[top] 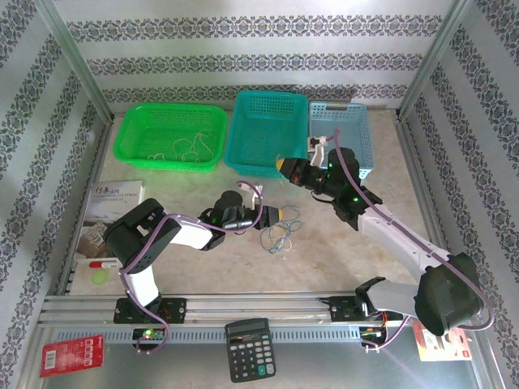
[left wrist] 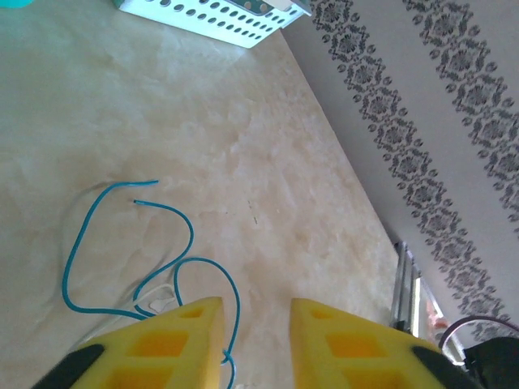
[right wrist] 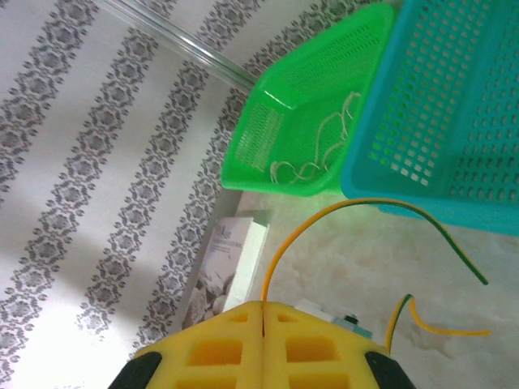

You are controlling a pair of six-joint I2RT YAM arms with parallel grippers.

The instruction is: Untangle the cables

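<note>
left fingers (left wrist: 190, 340), parted and empty, are nearest the cables (top: 280, 235) lying on the surface (top: 203, 263) just at their 6 o'clock, while right fingers (right wrist: 227, 340) at 12 o'clock are clenched on a yellow cable (right wrist: 274, 255)

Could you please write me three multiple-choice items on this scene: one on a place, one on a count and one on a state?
1. Where do the whitish wires lie?
A) in the green basket
B) on the calculator
C) on the booklet
2. How many baskets stand on the table?
A) two
B) three
C) five
3. How is the right gripper?
A) wide open
B) shut on a yellow wire
C) shut on nothing
Answers:
1 A, pale loops lie on the green basket's floor.
2 B, the green one, a teal basket and a light blue basket stand in a row.
3 B, the wire comes out from between its closed fingers.
</note>
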